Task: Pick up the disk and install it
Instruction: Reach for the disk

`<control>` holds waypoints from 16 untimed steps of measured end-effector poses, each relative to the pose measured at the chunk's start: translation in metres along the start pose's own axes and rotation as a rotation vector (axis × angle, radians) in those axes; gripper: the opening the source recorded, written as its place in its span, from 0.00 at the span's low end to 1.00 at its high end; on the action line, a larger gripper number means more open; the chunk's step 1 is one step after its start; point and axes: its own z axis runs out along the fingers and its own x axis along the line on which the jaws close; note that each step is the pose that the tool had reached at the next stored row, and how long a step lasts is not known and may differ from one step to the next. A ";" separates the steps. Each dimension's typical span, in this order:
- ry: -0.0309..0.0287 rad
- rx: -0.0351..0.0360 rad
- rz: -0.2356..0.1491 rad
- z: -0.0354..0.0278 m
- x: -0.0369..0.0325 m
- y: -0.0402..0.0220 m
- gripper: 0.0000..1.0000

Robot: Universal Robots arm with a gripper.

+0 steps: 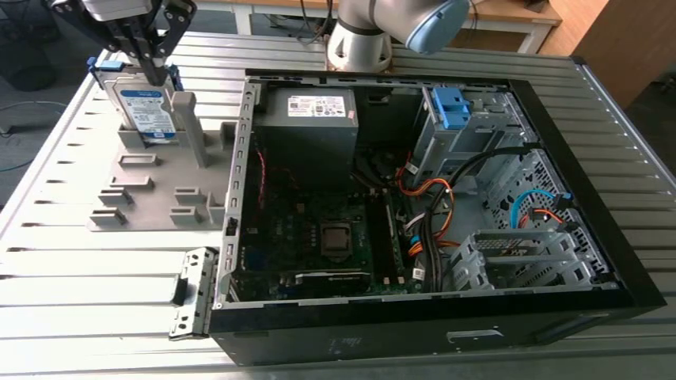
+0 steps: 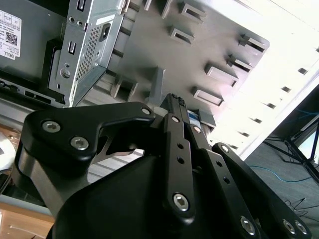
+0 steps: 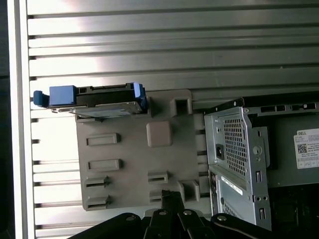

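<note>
The claw [image 2: 175, 99], drawn together and empty, is hovering above the grey holder [image 1: 158, 198] at the tabletop's [image 1: 63, 269] far corner, the exterior view's left, where the disk [image 1: 142, 111] is standing on edge. A clean grasp is likely demanding a wide-spread claw, squared to its flat faces.

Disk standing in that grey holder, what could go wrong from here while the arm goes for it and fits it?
1. The disk stands on edge in the grey holder next to an upright post. A claw coming in off-centre might hit the post or jam the disk in its slot.
2. Inside the computer case, orange cables lie loose beside the drive cage; the disk could snag them.
</note>
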 end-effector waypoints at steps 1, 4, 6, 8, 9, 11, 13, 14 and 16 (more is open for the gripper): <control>0.0001 0.0001 0.000 0.0000 0.0004 0.0000 0.11; 0.0001 0.0001 0.000 0.0001 0.0018 -0.0001 0.11; 0.0001 0.0000 0.000 0.0003 0.0026 -0.0002 0.11; 0.0001 0.0001 0.000 0.0003 0.0034 -0.0003 0.11; 0.0001 0.0000 0.000 0.0004 0.0038 -0.0003 0.11; 0.0001 0.0001 0.000 0.0005 0.0046 -0.0004 0.11; 0.0001 0.0001 0.000 0.0006 0.0054 -0.0004 0.11; 0.0001 0.0001 0.000 0.0006 0.0060 -0.0005 0.11; 0.0000 0.0000 0.000 0.0008 0.0070 -0.0006 0.11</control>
